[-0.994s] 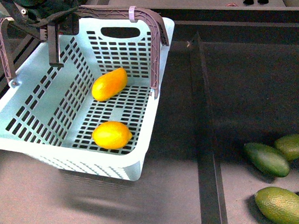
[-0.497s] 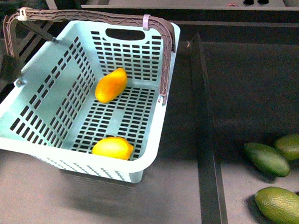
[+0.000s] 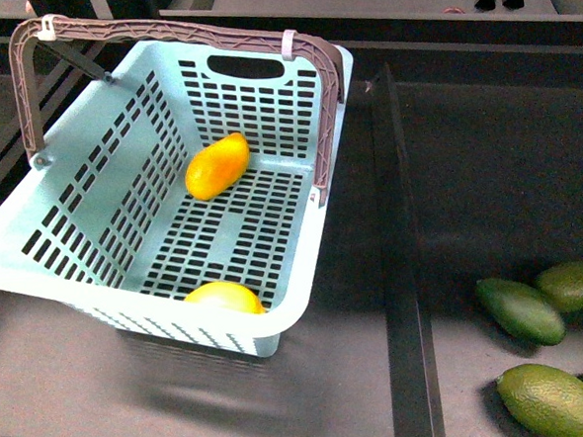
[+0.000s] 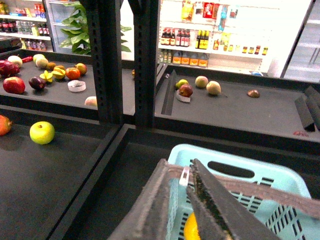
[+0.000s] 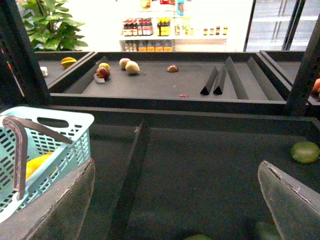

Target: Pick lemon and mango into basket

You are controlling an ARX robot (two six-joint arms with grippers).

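The teal basket (image 3: 91, 181) sits tilted at the left of the front view, its brown handle (image 3: 161, 30) raised. Inside it the orange-yellow mango (image 3: 217, 166) lies near the far wall. The lemon (image 3: 224, 296) rests against the near rim, half hidden by it. Neither arm shows in the front view. In the left wrist view my left gripper (image 4: 179, 167) is shut but clear of the basket's handle (image 4: 260, 189) beside a white clip. My right gripper (image 5: 175, 210) is open over dark shelf, with the basket (image 5: 55, 125) off to one side.
Several dark green oval fruits (image 3: 520, 310) lie at the front right, beyond a raised black divider (image 3: 396, 232). A green fruit (image 5: 305, 151) shows near the right gripper. Back shelves hold assorted fruit (image 4: 42, 132).
The basket sits much as before. The lemon slid to the near rim and is now half hidden. The left arm has left the front view.
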